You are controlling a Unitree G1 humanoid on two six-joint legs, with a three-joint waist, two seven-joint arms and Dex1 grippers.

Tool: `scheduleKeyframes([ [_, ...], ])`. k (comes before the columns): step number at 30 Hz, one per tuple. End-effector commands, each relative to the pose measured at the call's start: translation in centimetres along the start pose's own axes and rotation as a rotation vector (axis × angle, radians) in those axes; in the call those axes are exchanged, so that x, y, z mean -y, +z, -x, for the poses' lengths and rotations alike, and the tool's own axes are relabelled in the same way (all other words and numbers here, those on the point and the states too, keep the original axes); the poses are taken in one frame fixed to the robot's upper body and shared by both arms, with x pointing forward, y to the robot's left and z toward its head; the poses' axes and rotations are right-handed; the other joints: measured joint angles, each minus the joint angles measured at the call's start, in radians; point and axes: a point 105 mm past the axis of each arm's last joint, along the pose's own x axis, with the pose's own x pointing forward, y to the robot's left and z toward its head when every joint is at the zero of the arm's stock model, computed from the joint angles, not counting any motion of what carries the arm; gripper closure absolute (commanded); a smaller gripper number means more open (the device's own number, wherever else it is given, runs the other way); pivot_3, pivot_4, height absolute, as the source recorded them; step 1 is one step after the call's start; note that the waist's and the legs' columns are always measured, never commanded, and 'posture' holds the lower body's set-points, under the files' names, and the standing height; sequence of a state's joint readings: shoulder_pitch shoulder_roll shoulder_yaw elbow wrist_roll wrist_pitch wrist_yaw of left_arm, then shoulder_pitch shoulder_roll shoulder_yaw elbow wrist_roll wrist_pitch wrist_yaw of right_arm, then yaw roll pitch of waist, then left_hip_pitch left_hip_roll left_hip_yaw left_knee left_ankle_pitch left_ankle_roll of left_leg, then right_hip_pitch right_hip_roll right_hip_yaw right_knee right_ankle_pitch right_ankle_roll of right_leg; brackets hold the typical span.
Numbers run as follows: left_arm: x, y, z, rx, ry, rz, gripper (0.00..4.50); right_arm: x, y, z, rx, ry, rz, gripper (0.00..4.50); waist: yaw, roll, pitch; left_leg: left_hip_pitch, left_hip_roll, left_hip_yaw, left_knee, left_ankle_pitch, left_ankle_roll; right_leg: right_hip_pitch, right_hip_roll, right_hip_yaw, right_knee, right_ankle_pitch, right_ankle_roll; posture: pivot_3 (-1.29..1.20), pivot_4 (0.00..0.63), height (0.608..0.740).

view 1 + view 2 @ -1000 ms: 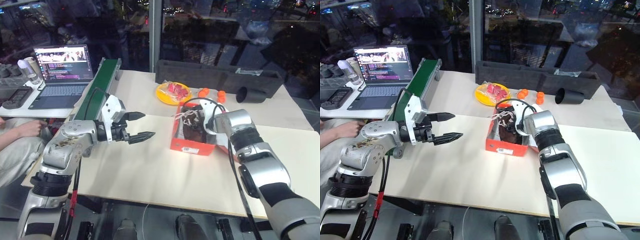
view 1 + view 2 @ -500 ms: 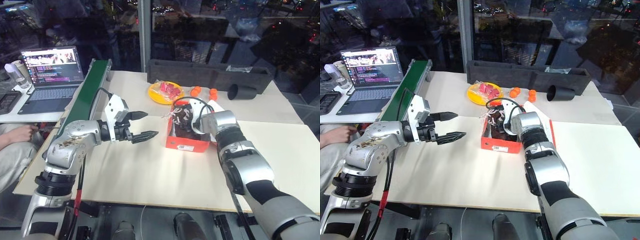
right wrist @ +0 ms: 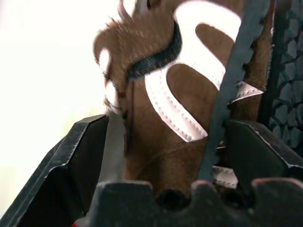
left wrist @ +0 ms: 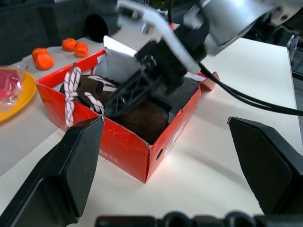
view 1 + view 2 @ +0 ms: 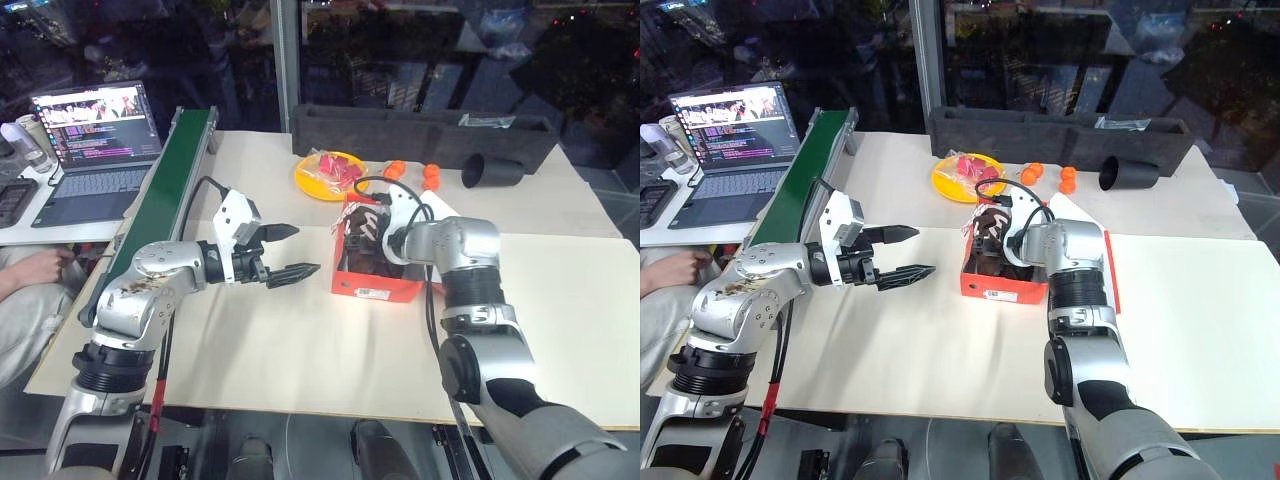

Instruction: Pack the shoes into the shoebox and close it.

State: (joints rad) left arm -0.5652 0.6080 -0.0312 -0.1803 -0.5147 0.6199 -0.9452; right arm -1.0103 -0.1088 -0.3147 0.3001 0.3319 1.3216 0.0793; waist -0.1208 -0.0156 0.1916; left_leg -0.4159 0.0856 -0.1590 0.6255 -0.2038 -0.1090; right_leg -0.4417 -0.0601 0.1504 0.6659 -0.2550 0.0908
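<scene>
The red-orange shoebox (image 5: pixel 376 285) stands open mid-table, its lid folded back behind my right arm and partly hidden. Dark brown shoes (image 4: pixel 147 117) with off-white laces (image 4: pixel 71 95) lie inside it. My right gripper (image 5: pixel 368 232) reaches down into the box from the right. It is open, its fingers (image 3: pixel 79 156) spread either side of a brown shoe (image 3: pixel 189 118) just ahead. My left gripper (image 5: pixel 297 250) hovers open over the table just left of the box, pointing at it, with nothing between its fingers (image 4: pixel 61 175).
Behind the box are a yellow plate (image 5: pixel 316 180) with red pieces, small orange fruits (image 5: pixel 397 169), a black cup (image 5: pixel 490 170) on its side and a long dark grey tray (image 5: pixel 420 135). A green conveyor (image 5: pixel 170 185), a laptop (image 5: pixel 95 125) and a seated person (image 5: pixel 40 268) are at the left.
The camera has shifted. My right gripper has opened, rolled and lifted a little inside the box, letting go of the shoe. The left arm has stayed where it was.
</scene>
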Motion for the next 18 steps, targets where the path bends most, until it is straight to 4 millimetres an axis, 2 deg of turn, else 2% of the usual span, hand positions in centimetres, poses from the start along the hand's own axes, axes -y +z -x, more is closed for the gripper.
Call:
scheduleKeyframes([
  [1, 0.0, 1.2, 0.1, 0.014, -0.015, -0.039, 0.00, -1.3, 2.7, 2.2, 0.143, 0.034, -0.017, 0.78, 0.000, 0.002, 0.001, 0.000, 0.000, 0.000, -0.001, 0.000, 0.000, 0.000, 0.000, -0.001, 0.000, -0.001, -0.001, 0.00, 0.150, 0.671],
  [6, -0.1, 1.3, 0.0, 0.013, -0.020, -0.042, 0.00, -0.3, 3.3, 2.3, 0.229, -0.005, -0.087, 2.50, 0.001, 0.003, 0.003, 0.000, 0.000, 0.000, -0.001, 0.000, 0.000, 0.000, -0.001, -0.002, -0.001, -0.001, -0.001, 0.00, 0.150, 0.671],
  [12, -0.1, 1.6, 0.0, 0.014, -0.025, -0.048, 0.00, 0.4, 3.4, 1.8, 0.259, -0.047, -0.066, 4.47, 0.000, 0.004, 0.005, 0.000, 0.000, 0.000, -0.001, 0.000, 0.000, 0.000, -0.001, -0.002, 0.000, -0.004, 0.005, 0.00, 0.150, 0.671],
  [18, -0.1, 1.7, 0.3, 0.012, -0.021, -0.050, 0.00, 1.6, 2.2, 1.2, 0.233, -0.100, -0.061, 4.47, 0.001, 0.004, 0.005, 0.000, 0.000, 0.000, -0.001, 0.001, 0.000, 0.000, -0.001, -0.002, 0.001, -0.004, 0.005, 0.00, 0.150, 0.671],
])
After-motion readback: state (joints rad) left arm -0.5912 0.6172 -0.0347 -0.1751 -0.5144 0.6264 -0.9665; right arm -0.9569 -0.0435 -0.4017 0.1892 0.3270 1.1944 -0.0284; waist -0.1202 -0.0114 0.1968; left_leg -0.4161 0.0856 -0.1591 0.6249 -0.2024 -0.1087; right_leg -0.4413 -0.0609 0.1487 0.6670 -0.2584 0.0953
